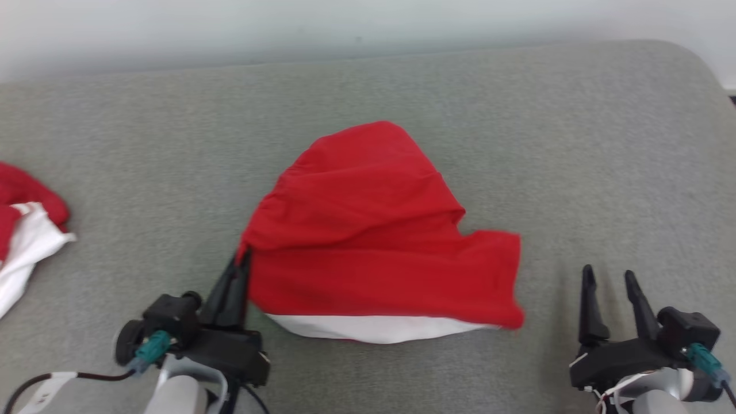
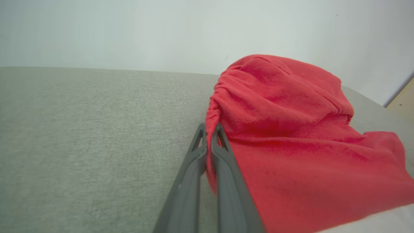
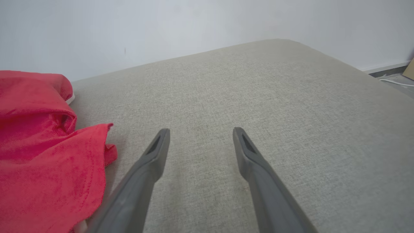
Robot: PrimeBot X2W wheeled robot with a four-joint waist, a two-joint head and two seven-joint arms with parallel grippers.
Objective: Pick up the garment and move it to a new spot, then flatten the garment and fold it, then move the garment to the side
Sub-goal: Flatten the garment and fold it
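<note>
Lighting is bright, even and diffuse, with no glare. The grey woven fabric surface (image 1: 517, 144) shows only faint, soft-edged shadows along the crumpled red cloth garment (image 1: 368, 230). The head view is slightly soft. Both wrist views blur toward their bottom edges.

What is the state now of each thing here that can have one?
Red garment: crumpled on the grey cushion, white showing at its near edge.
Left gripper: shut on the red garment's left edge.
Right gripper: open, empty, apart from the garment.
Second red-and-white cloth: bunched at the left.
</note>
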